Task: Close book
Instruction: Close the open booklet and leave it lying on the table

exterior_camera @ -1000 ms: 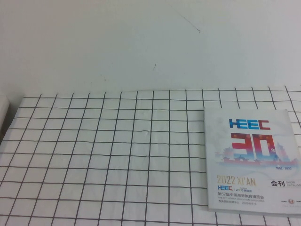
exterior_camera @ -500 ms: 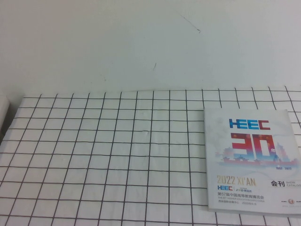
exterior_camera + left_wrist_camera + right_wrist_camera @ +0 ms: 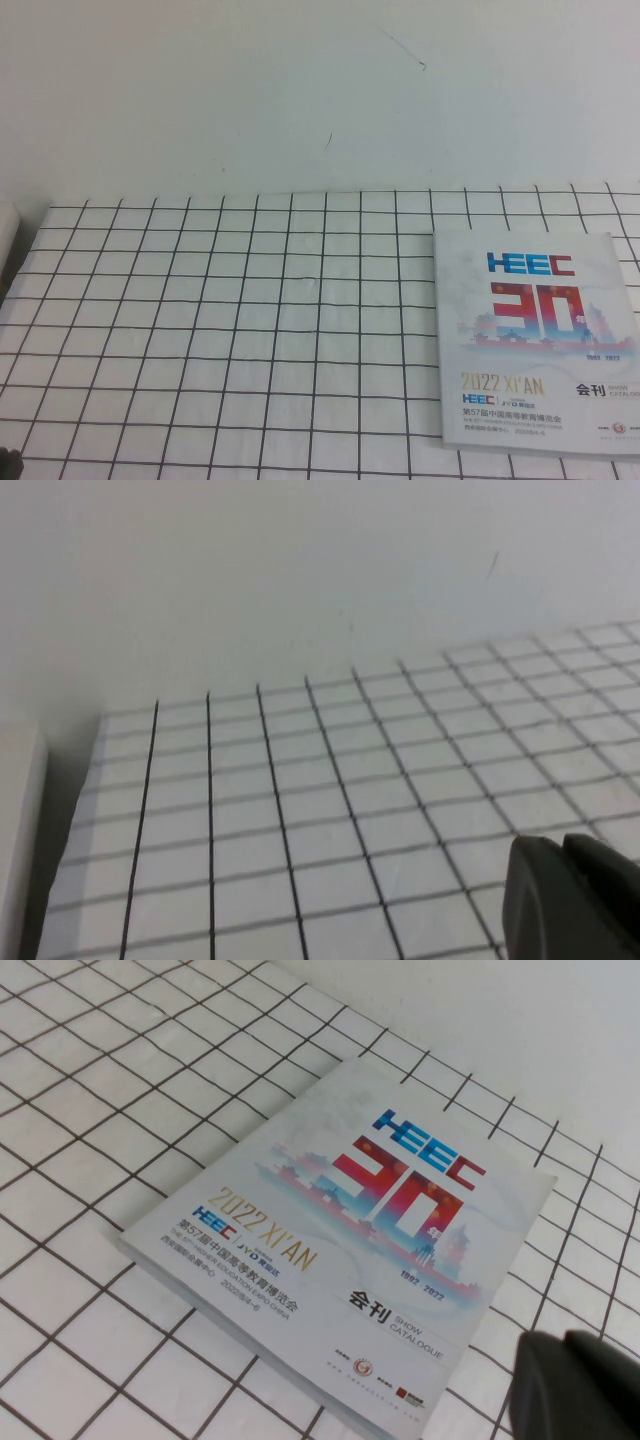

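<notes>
The book (image 3: 330,1230) lies closed, cover up, flat on the checked tabletop (image 3: 80,1290), just ahead of my right gripper (image 3: 566,1370), which is pinched together, empty and clear of it. My left gripper (image 3: 562,880), likewise closed on nothing, hangs well off from the book.

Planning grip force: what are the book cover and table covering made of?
White HEEC catalogue book: card cover, likely coated, given crisp colour print. Black-gridded white table cover: probably cloth, faintly wrinkled. Left tool hovers over the cloth; right tool near the book's corner.

The closed book (image 3: 340,1250) lies flat on the checked cloth (image 3: 80,1110), right pincer (image 3: 566,1348) near its corner.
</notes>
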